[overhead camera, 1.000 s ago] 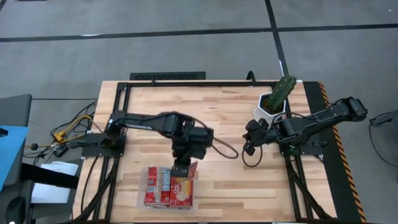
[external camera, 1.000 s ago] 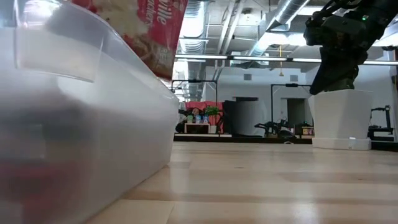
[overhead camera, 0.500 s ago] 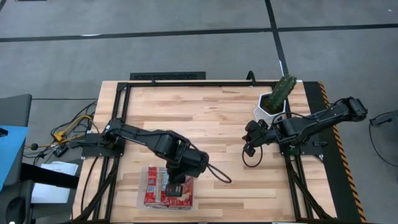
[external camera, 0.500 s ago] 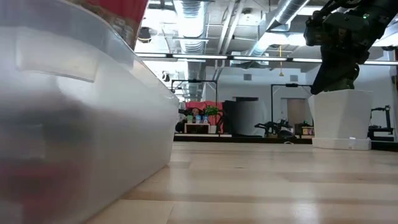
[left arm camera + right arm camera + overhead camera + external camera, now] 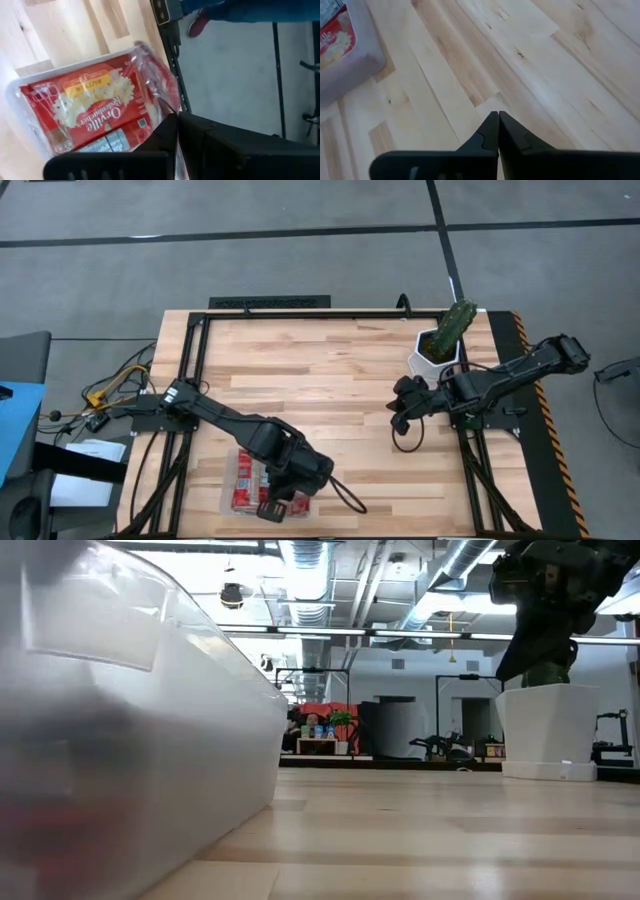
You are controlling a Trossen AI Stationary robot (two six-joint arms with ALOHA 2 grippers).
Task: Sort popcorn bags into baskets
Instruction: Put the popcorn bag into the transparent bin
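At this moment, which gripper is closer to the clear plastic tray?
Left. The left gripper is directly over the tray, at its near edge above the popcorn bags. The right gripper is far away across the table, beside the white bowl.

the popcorn bag (image 5: 95, 112) lying in the clear tray (image 5: 20, 112) reads "orville redenbacher's" in white script across its red front, with a small yellow band above it that looks like "butter". nothing else is legible.
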